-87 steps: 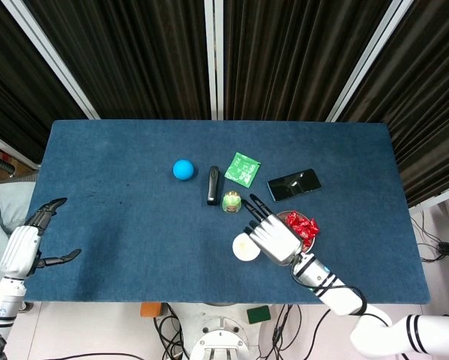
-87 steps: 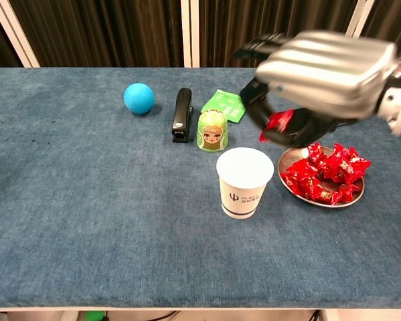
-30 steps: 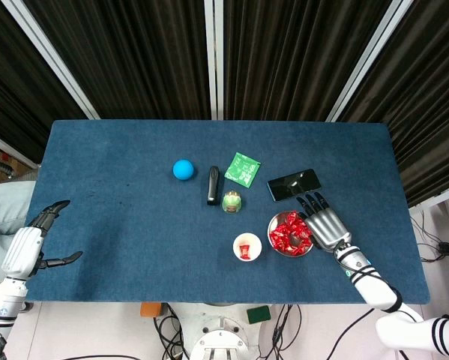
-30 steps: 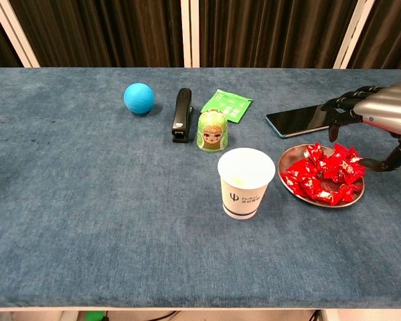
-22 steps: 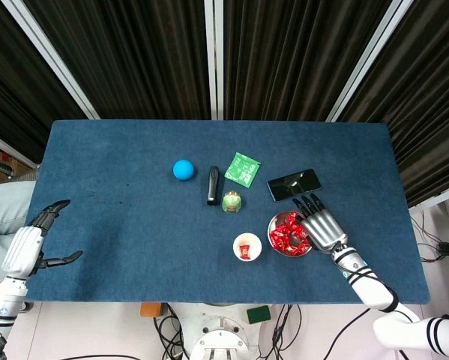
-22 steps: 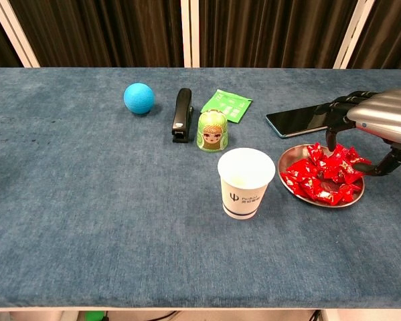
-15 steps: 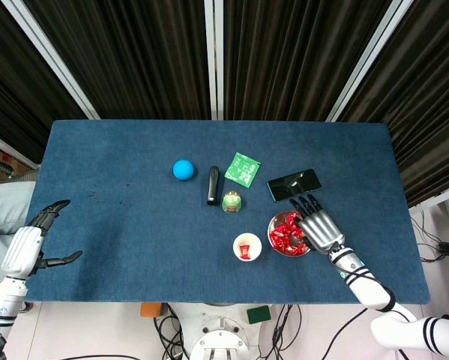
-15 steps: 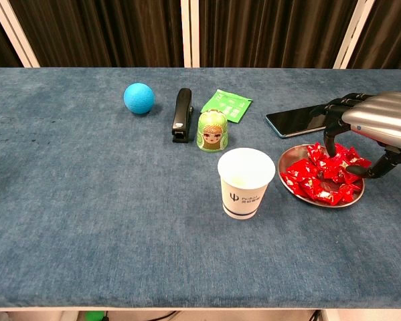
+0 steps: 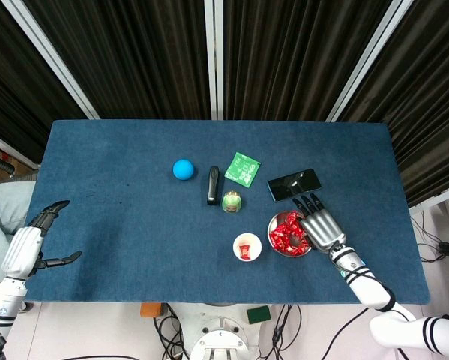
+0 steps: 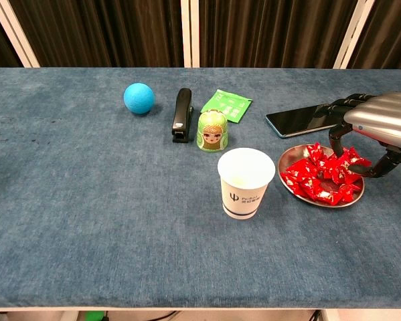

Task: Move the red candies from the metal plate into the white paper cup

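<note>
cup (image 10: 244, 182) left of plate (image 10: 353, 198) — candies (image 10: 321, 179) on it

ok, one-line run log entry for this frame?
phase: reaching for candy | right hand: fingers down over red candies on metal plate | white paper cup: one candy inside

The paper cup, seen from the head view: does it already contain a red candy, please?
Yes, the head view shows a red candy lying inside the white paper cup.

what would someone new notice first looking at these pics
Probably the heap of red candies on the metal plate near the table's right front, with the silver right hand poised over it, fingertips down among the wrappers. Just left of the plate stands the white paper cup, and the head view shows a red candy already inside it.
</note>
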`<state>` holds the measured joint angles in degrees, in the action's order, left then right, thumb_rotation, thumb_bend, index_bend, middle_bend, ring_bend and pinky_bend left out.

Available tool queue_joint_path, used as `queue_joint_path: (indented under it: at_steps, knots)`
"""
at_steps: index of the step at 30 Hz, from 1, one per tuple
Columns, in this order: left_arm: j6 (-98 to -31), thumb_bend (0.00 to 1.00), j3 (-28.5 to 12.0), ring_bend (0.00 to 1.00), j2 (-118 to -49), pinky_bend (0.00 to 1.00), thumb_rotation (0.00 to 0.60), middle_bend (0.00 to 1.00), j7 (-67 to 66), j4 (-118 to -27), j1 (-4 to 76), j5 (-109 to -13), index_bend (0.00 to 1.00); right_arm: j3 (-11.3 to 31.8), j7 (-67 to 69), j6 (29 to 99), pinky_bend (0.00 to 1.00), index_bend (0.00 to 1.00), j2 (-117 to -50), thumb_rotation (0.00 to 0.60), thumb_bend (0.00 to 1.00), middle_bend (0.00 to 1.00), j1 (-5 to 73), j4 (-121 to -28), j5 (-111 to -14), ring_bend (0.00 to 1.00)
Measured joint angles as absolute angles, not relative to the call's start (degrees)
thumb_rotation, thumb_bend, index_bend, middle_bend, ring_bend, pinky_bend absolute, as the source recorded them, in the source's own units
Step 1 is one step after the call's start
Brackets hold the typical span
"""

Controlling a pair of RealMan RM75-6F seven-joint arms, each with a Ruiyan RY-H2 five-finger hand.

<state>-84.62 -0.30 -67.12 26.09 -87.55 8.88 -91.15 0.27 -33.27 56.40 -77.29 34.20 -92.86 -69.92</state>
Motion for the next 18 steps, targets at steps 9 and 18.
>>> queue_joint_path:
  at_steps: [9,18]
  knots:
    - [-84.52,0.09,-0.28,0.12,-67.16,0.25,0.600,0.12,25.93,-87.56,8.91,-91.06,0.12,0.48,-33.33,56.39,0.00,0.61,-77.52,0.600,0.41,0.04,34.28,-92.41,-69.74,0.00]
    - [-84.52,0.10,-0.32,0.12,-67.12,0.25,0.600,0.12,25.80,-87.70,8.95,-91.06,0.12,0.60,-32.65,57.08,0.00,0.66,-77.42,0.600,0.44,0.05,34.10,-92.55,-70.62,0.00]
